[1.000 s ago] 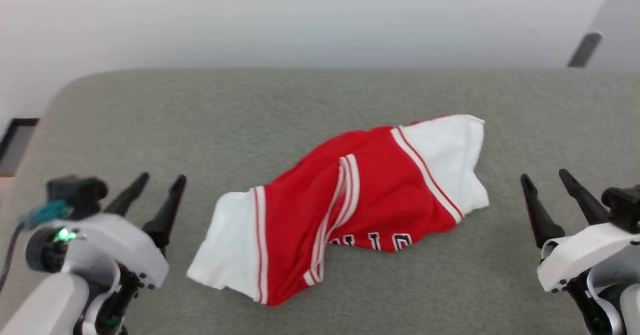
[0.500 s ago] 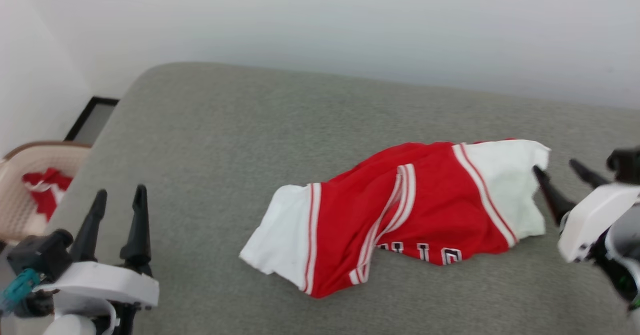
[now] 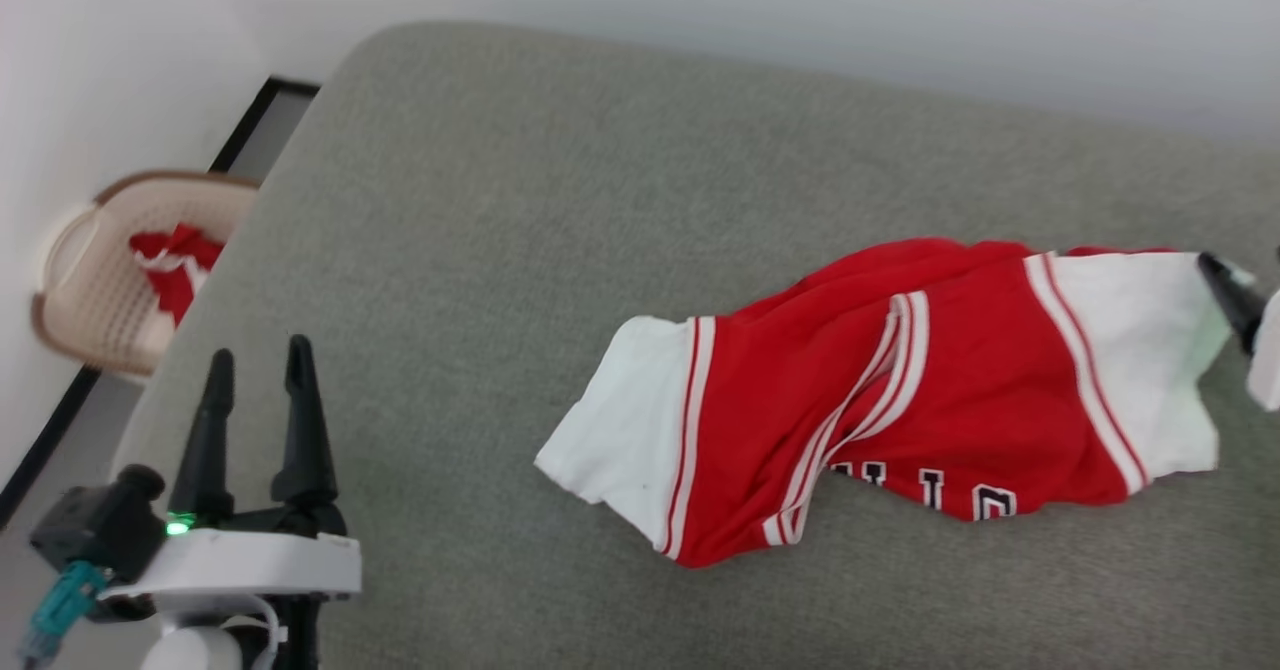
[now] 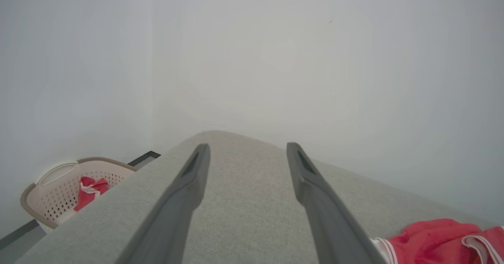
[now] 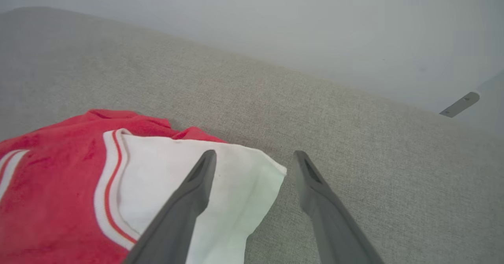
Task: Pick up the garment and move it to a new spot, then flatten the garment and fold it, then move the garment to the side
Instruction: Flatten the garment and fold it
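Observation:
The garment point(image 3: 900, 390), a red jersey with white sleeves and striped trim, lies crumpled on the grey padded surface point(image 3: 500, 200), its black-and-white lettering partly folded under. My left gripper point(image 3: 258, 350) is open and empty at the lower left, well to the left of the garment's white sleeve. In the left wrist view the left gripper point(image 4: 248, 147) points over bare surface, with the garment point(image 4: 433, 236) at the lower right. My right gripper point(image 5: 254, 155) is open, its left finger over the edge of the garment's point(image 5: 51, 177) other white sleeve. One right fingertip point(image 3: 1228, 295) shows at the right edge.
A beige perforated basket point(image 3: 60, 240) stands on the floor off the surface's left edge, with a bunched red-and-white cloth point(image 3: 170, 260) inside. The basket point(image 4: 51, 201) also sits low left in the left wrist view. A pale wall runs behind the surface. A grey bracket point(image 5: 458, 104) is fixed to it.
The head camera has swung left, bringing the basket into view. Relative to the garment, my right gripper has come over the white sleeve's edge and my left gripper has drawn further away.

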